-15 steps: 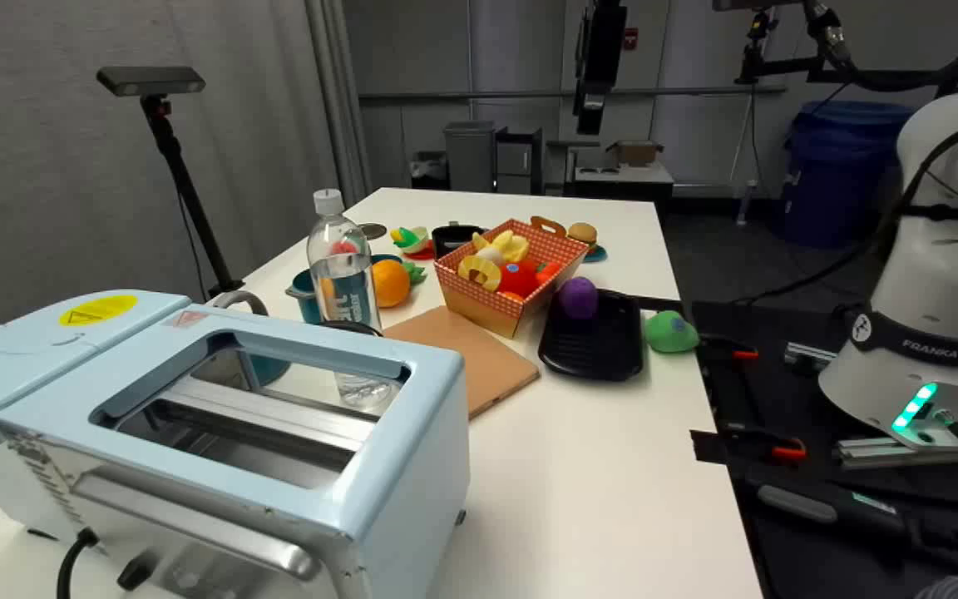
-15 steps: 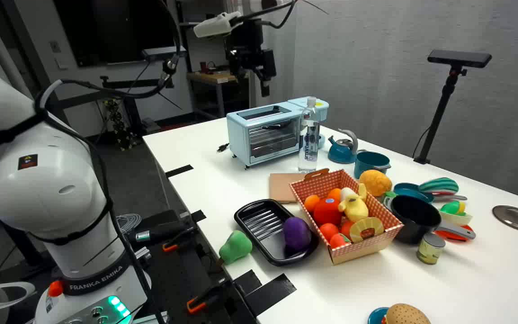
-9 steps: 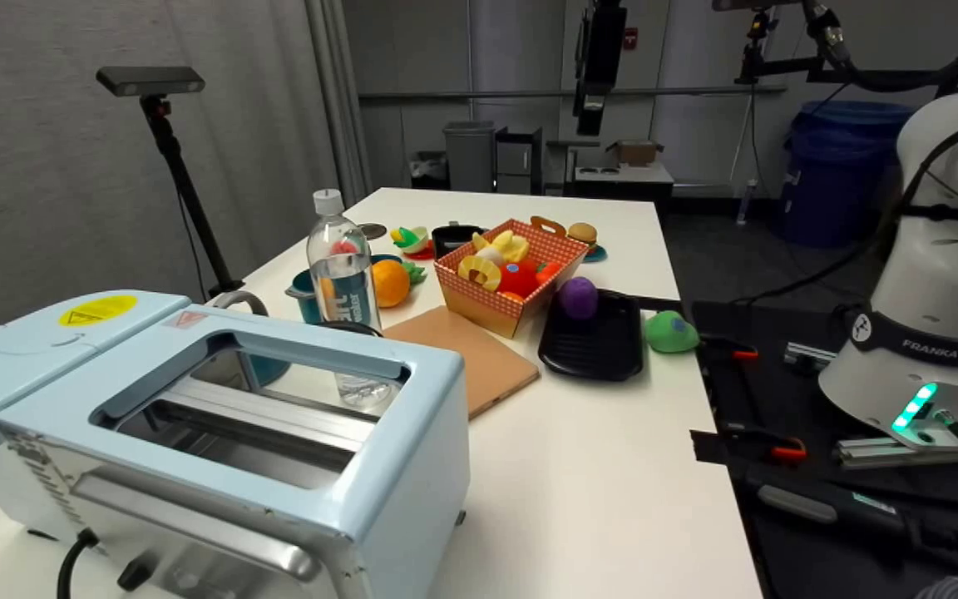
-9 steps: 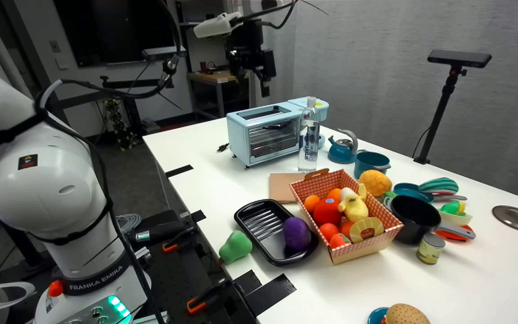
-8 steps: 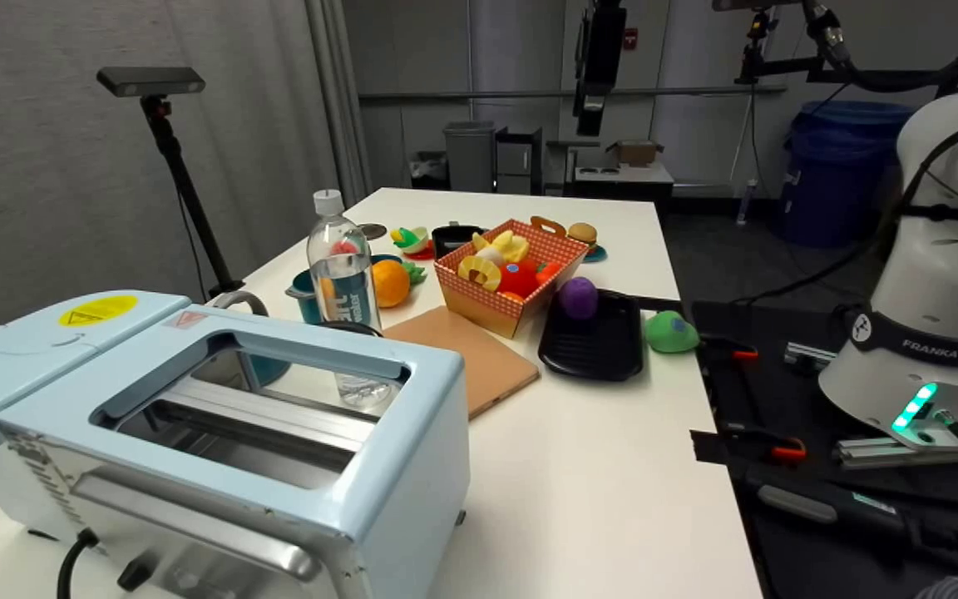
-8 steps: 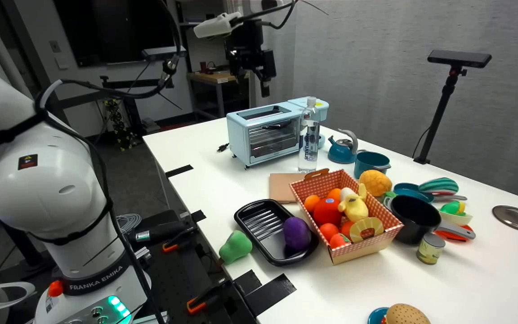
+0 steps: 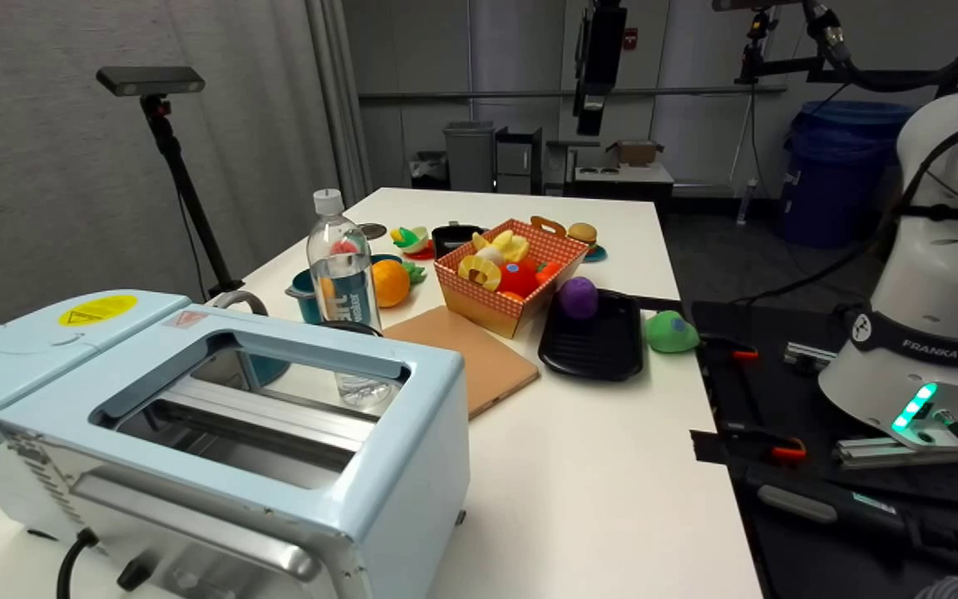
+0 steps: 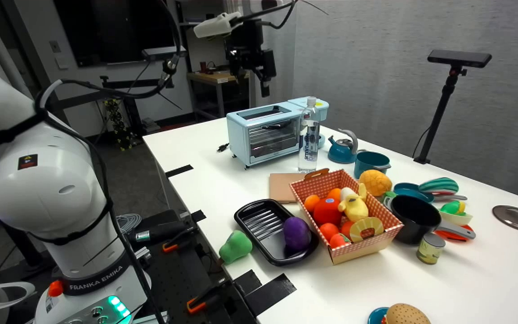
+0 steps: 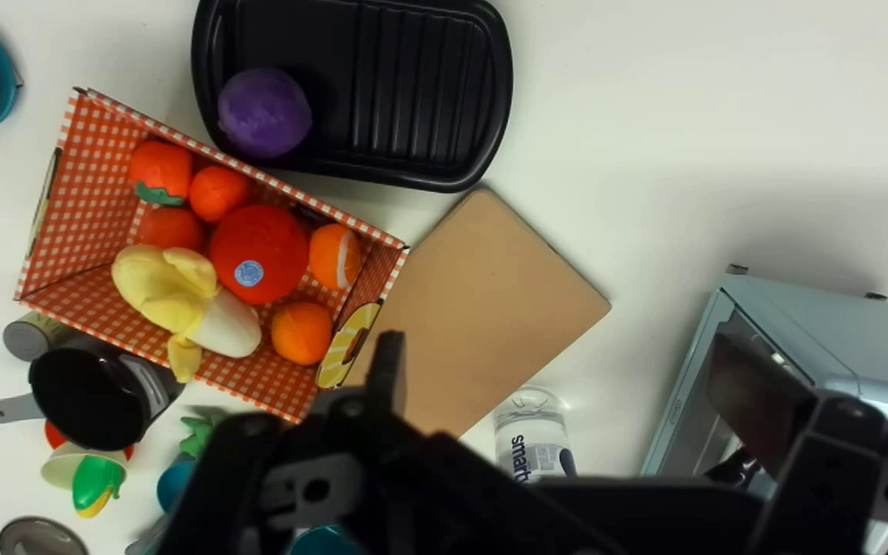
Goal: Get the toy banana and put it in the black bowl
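Note:
The peeled yellow-and-white toy banana (image 9: 174, 297) lies among other toy fruit in the red-checked basket (image 9: 78, 223); it also shows in both exterior views (image 7: 511, 247) (image 8: 354, 207). Two black vessels show: a round pot with a grey handle (image 9: 89, 397) (image 8: 414, 218) beside the basket, and a low ridged tray with rounded ends (image 9: 428, 85) holding a purple toy (image 8: 263, 220). I cannot tell which is the black bowl. My gripper (image 9: 573, 351) is open and empty, fingers wide apart. It hangs high above the table near the toaster oven (image 8: 253, 83), well away from the banana.
A light-blue toaster oven (image 8: 263, 130) and an upright water bottle (image 8: 308, 139) stand beyond the brown board (image 8: 281, 186). A green toy pear (image 8: 235, 246) lies beside the tray at the table edge. A can (image 8: 430, 248) stands beside the pot.

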Controlling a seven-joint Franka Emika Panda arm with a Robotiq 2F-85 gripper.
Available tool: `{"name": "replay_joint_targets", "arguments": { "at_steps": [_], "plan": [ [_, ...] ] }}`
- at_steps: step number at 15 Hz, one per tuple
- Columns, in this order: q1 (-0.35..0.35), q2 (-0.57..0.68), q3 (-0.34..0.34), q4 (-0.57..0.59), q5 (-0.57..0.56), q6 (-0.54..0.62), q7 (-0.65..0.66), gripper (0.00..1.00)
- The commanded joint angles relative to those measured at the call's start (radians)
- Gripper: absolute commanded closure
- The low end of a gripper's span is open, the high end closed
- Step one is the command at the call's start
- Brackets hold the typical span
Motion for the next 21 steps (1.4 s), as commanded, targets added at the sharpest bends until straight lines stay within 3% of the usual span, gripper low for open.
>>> {"name": "replay_joint_targets", "arguments": {
  "at_steps": [1,10,19,21],
  "plan": [
    [0.015,0.001,-0.012,0.002,-0.006,-0.002,0.005,0.0],
    [0.009,0.044,-0.017,0.045,-0.013,-0.014,-0.001,0.0],
    [0.002,0.27,-0.038,0.178,0.004,0.05,0.003,0.0],
    [-0.006,0.264,-0.065,0.188,0.016,0.036,-0.021,0.0]
  ]
}}
